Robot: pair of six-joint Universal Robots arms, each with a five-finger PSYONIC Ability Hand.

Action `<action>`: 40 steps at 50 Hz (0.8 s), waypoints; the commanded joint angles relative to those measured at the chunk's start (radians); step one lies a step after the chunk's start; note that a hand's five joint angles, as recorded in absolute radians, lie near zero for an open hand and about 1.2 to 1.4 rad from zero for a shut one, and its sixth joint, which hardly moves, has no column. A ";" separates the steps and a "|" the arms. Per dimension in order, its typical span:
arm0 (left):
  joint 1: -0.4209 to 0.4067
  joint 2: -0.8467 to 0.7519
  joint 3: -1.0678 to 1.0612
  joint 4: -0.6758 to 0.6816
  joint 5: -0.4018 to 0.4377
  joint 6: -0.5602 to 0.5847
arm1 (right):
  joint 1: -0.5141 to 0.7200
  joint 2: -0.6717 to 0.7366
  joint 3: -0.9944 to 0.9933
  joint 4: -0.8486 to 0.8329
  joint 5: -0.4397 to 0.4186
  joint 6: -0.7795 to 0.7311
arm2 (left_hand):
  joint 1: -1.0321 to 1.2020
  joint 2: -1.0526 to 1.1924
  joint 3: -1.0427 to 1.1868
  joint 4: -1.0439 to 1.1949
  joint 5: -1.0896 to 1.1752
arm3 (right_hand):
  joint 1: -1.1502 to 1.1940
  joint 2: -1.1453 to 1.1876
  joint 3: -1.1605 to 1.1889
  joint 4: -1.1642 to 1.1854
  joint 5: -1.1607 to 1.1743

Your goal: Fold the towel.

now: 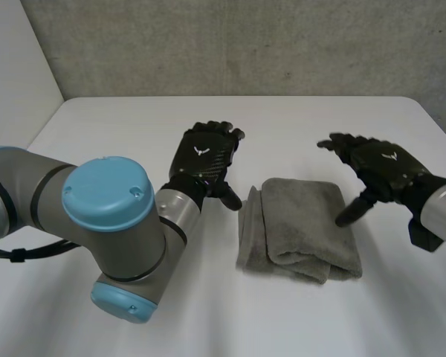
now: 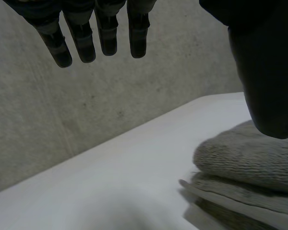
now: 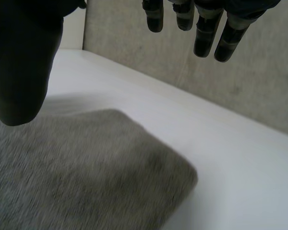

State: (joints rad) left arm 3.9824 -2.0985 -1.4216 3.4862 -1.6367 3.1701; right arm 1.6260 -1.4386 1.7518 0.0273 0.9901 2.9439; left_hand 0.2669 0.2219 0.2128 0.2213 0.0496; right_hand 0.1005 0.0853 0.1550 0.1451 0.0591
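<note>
A grey towel lies folded into a thick stack on the white table, between my two hands. My left hand hovers just left of the towel's far left corner, fingers straight, holding nothing. My right hand hangs above the towel's right edge, fingers spread and thumb pointing down toward the cloth, empty. In the left wrist view the stacked folds of the towel sit beside my thumb. The right wrist view has the towel's flat top under my right hand's palm, fingers straight.
A grey concrete wall runs along the table's far edge. My left arm's blue-capped joint stands large at the near left. Bare table surrounds the towel on all sides.
</note>
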 commanded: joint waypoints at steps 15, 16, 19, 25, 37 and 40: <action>0.026 0.005 -0.066 -0.022 0.000 -0.032 | 0.069 -0.033 0.294 -0.196 0.039 -0.003 | -0.106 -0.061 -0.038 -0.047 -0.050 | 0.116 0.131 0.020 0.029 -0.017; 0.037 0.012 -0.075 -0.022 0.000 -0.033 | 0.081 -0.029 0.296 -0.222 0.056 0.007 | -0.106 -0.061 -0.038 -0.047 -0.050 | 0.140 0.155 0.020 0.029 0.007; 0.047 0.022 -0.083 -0.022 -0.002 -0.033 | 0.103 -0.019 0.298 -0.250 0.073 0.036 | -0.106 -0.061 -0.038 -0.047 -0.050 | 0.260 0.275 0.020 0.029 0.126; 0.057 0.038 -0.099 -0.022 -0.002 -0.035 | 0.146 -0.002 0.288 -0.268 0.076 0.055 | -0.106 -0.061 -0.038 -0.047 -0.050 | 0.595 0.610 0.020 0.029 0.462; 0.073 0.052 -0.129 -0.021 -0.006 -0.035 | 0.182 0.020 0.252 -0.302 0.073 0.052 | -0.106 -0.061 -0.038 -0.047 -0.050 | 1.296 1.311 0.020 0.029 1.163; 0.092 0.064 -0.137 -0.021 -0.005 -0.035 | 0.215 0.020 0.223 -0.300 0.075 0.047 | -0.106 -0.061 -0.038 -0.047 -0.050 | 1.296 1.311 0.020 0.029 1.163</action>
State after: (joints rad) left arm 4.0502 -2.0497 -1.5458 3.4652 -1.6412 3.1354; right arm 1.7998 -1.4200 2.0167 -0.2742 1.0645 2.9988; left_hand 0.2669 0.2219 0.2128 0.2213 0.0496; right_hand 1.2760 1.3022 0.1551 0.1450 1.1528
